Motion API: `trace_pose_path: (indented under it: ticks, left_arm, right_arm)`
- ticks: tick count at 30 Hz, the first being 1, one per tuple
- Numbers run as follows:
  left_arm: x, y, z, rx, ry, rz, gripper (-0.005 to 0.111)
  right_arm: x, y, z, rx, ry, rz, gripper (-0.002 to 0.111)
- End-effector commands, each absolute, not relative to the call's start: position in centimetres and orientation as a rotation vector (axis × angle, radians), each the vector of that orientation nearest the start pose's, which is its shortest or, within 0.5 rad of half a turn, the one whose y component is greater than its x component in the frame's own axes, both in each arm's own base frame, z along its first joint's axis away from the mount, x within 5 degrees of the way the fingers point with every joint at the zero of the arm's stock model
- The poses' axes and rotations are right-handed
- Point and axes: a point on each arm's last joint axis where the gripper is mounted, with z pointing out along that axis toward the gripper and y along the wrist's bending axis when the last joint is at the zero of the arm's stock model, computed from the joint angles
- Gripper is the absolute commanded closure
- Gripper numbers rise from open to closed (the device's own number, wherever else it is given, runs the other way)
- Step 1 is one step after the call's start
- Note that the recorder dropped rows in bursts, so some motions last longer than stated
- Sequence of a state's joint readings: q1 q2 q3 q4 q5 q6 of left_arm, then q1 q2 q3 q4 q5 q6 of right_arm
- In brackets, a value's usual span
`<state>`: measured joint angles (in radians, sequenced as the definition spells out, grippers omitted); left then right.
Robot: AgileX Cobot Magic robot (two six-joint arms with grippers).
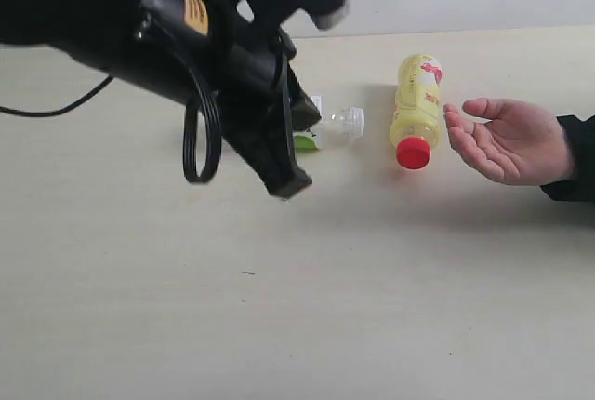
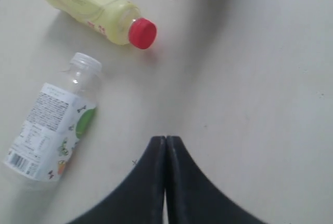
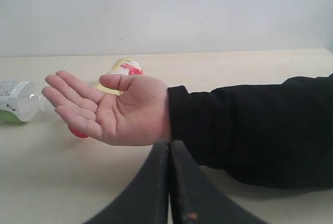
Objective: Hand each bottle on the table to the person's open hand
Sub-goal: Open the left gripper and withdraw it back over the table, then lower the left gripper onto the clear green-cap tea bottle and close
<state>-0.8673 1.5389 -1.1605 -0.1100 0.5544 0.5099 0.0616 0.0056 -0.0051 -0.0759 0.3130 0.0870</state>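
The yellow bottle (image 1: 417, 107) lies on its side on the table (image 1: 372, 279), its red cap just beside the fingertips of the spread, empty hand (image 1: 516, 140). The clear bottle (image 1: 339, 123) lies near the yellow one's far side. The left gripper (image 2: 166, 148) and right gripper (image 3: 169, 151) are pressed together, empty.

Bright, even light; soft shadows; mild blur.

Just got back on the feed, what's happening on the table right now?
Nothing is gripped yet. The left tool is shut and empty, hovering near the small clear plastic bottle with a white-green label. The yellow plastic bottle with a red cap lies on the pale wood-grain table just beside the person's open hand. The right tool is shut too, holding nothing.
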Motion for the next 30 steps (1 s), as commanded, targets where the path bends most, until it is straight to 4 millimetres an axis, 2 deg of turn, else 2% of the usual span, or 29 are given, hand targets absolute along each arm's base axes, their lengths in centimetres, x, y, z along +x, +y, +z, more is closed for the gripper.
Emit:
trace_pose_path:
  ticks: [1, 4, 8, 11, 14, 19, 22, 23, 25, 26, 27, 28, 30]
  left_arm:
    - [25.0, -24.8, 31.4, 1.386, 1.999, -0.242, 0.107]
    - [28.1, -23.8, 32.4, 1.373, 2.133, -0.229, 0.107]
    - [31.5, -23.5, 32.6, 1.494, 2.244, -0.228, 0.107]
    - [34.3, -23.8, 31.3, 1.598, 2.263, -0.203, 0.107]
    - [37.2, -24.2, 30.6, 1.641, 2.197, -0.149, 0.107]
    - [40.4, -25.5, 29.2, 1.587, 2.19, -0.134, 0.107]
    - [42.0, -26.0, 26.7, 1.675, 2.16, -0.062, 0.104]
    - [42.1, -26.1, 26.4, 1.68, 2.161, -0.06, 0.101]
    - [42.6, -26.4, 25.6, 1.685, 2.126, -0.048, 0.079]
    - [42.8, -26.5, 25.1, 1.732, 2.091, -0.036, 0.054]
    - [42.9, -26.6, 24.7, 1.739, 2.088, -0.035, 0.045]
    - [43.1, -26.9, 24.1, 1.765, 2.063, -0.031, 0.027]
    - [43.1, -27.2, 23.2, 1.821, 2.039, -0.027, 0.026]
  right_arm:
    - [5.4, 0.1, 18.5, -0.028, 1.79, 0.026, 0.108]
    - [5.4, 0.1, 18.5, -0.028, 1.79, 0.026, 0.108]
    - [5.4, 0.1, 18.5, -0.028, 1.79, 0.026, 0.108]
    - [5.4, 0.1, 18.5, -0.028, 1.79, 0.026, 0.108]
    - [5.4, 0.1, 18.5, -0.028, 1.79, 0.026, 0.108]
    - [5.4, 0.1, 18.5, -0.028, 1.79, 0.026, 0.108]
    - [5.4, 0.1, 18.5, -0.028, 1.79, 0.026, 0.108]
    - [5.4, 0.1, 18.5, -0.028, 1.79, 0.026, 0.108]
    - [5.4, 0.1, 18.5, -0.028, 1.79, 0.026, 0.108]
    - [5.4, 0.1, 18.5, -0.028, 1.79, 0.026, 0.108]
    - [5.4, 0.1, 18.5, -0.028, 1.79, 0.026, 0.108]
    - [5.4, 0.1, 18.5, -0.028, 1.79, 0.026, 0.108]
    - [5.4, 0.1, 18.5, -0.028, 1.79, 0.026, 0.108]
